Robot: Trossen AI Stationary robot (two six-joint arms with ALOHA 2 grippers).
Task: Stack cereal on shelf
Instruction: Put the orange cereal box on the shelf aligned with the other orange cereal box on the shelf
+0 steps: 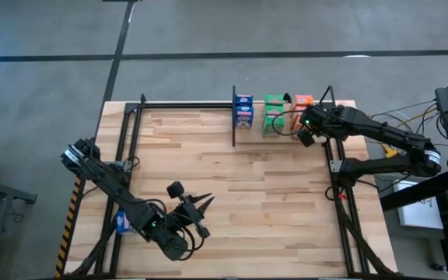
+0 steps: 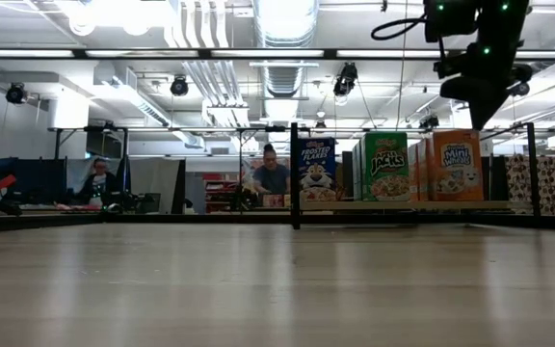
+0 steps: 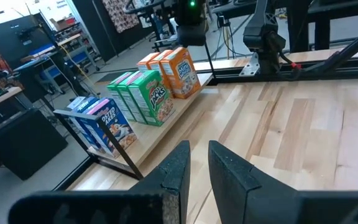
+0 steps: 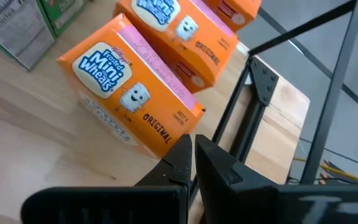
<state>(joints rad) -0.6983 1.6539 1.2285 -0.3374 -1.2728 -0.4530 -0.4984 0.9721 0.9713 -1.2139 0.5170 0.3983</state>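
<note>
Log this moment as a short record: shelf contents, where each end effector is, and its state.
shelf: wood board with black frame at the table's far edge
blue boxes: next to the black divider
green boxes: in the middle of the row
orange boxes: at the row's end, upright
left end effector: high over the near table, away from the shelf, nearly shut, holding nothing
right end effector: above the orange boxes, shut, empty
</note>
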